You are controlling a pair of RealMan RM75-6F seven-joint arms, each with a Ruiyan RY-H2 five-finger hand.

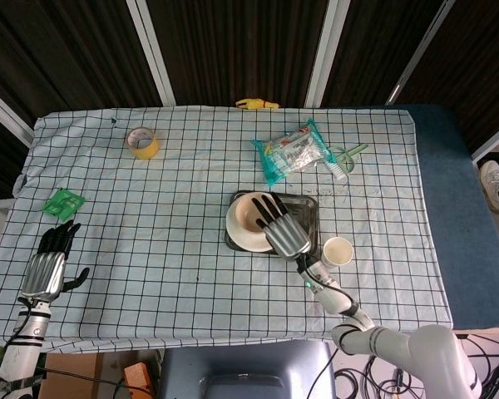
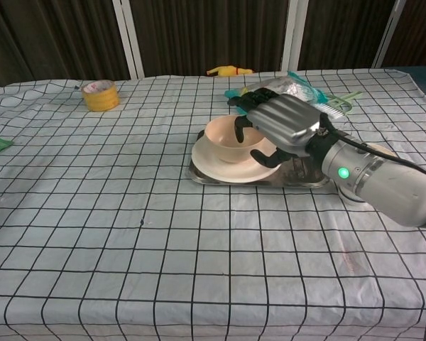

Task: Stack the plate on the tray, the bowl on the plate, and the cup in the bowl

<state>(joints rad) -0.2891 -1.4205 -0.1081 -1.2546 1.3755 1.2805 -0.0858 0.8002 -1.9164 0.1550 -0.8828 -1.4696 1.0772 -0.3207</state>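
A dark metal tray lies right of the table's middle. On it sits the cream plate, and the cream bowl stands upright on the plate. My right hand hovers over the bowl's right rim, fingers spread, thumb low beside the plate, gripping nothing. The cream cup stands upright on the cloth right of the tray, partly hidden by my right forearm in the chest view. My left hand rests at the near left edge, fingers apart and empty.
A yellow tape roll sits far left. There is a green packet at the left edge, a teal snack bag and a green brush behind the tray, and a yellow toy at the far edge.
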